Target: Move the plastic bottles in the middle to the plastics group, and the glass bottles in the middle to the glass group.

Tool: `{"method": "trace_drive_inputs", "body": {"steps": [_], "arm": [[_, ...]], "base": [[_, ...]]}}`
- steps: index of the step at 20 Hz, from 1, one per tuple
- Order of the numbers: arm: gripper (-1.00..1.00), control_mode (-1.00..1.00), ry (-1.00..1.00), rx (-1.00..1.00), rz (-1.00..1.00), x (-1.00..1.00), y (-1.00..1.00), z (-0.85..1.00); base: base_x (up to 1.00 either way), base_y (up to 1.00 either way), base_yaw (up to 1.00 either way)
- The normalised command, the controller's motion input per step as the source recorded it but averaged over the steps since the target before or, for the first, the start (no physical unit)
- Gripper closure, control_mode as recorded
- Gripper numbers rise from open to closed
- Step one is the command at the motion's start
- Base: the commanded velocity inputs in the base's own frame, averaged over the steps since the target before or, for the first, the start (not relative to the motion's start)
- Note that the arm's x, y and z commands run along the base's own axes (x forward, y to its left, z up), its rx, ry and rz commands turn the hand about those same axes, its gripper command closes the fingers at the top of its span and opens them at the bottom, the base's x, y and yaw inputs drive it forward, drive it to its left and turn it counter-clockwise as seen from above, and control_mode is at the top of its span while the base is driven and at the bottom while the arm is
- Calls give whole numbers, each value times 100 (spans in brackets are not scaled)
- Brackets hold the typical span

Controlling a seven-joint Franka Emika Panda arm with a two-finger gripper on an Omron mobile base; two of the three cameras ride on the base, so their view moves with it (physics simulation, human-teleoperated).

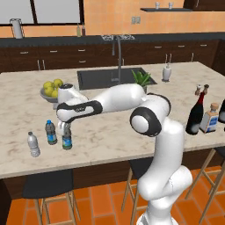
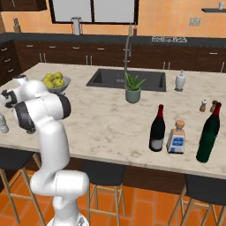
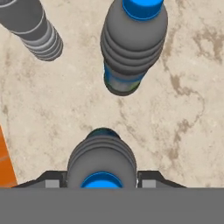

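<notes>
My gripper (image 1: 67, 131) reaches down over the left front of the counter and is shut on a small dark plastic bottle (image 1: 67, 139) with a blue cap. In the hand view this bottle (image 3: 101, 162) sits between the fingertips (image 3: 52, 181). A second blue-capped bottle (image 1: 51, 132) (image 3: 131, 43) and a clear grey white-capped one (image 1: 33, 144) (image 3: 33, 26) stand close beside it, forming the plastics group. Far right stand the tall dark wine bottle (image 1: 195, 116) (image 2: 157, 129) and the squat pale bottle (image 1: 211, 117) (image 2: 177, 137). Beyond them is the glass group's dark bottle (image 1: 222, 110) (image 2: 209, 132).
A bowl of lemons (image 1: 50, 90) sits behind the arm's hand. The sink (image 1: 110, 77) with its faucet, a potted plant (image 2: 133, 90), a white dispenser (image 1: 166, 72) and small shakers (image 2: 203, 106) stand farther back. Stools (image 1: 46, 184) tuck under the counter's front edge.
</notes>
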Motion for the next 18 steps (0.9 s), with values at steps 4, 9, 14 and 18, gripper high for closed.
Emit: {"method": "trace_drive_inputs", "body": {"steps": [4,9,14,18], "arm": [[100,-100,0,-7,-2,29,18,12],[100,-100,-4,0,-1,9,0,0],[100,-100,-1,0,-1,-5,-2,0],[-100,-100,0,0,-2,-4,-4,0]], "base": [[0,0,0],[0,0,0],[0,0,0],[0,0,0]]}}
